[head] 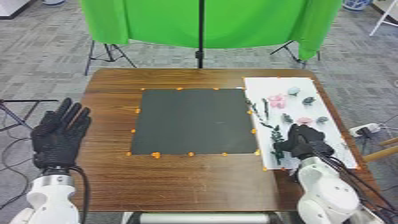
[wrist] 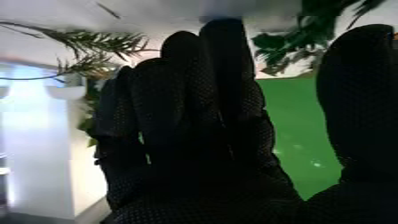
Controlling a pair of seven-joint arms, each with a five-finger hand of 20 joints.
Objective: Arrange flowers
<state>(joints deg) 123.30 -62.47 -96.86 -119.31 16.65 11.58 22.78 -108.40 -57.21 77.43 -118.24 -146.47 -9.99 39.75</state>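
We noted the right hand (head: 308,144) loosely closed, grasping nothing, over the white board (head: 266,85). The green sprig (head: 277,139) lay just left of it, long axis near to far; we judged a sideways pinch suitable. The left hand (head: 59,135), fingers straight, was farther off, past the dark mat (head: 191,120).

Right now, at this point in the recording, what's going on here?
The robot's right hand, closed, is at the white board, which holds pink flowers and green sprigs for arranging. The dark sheet lies beside that board. The left hand is open at the table's left side.
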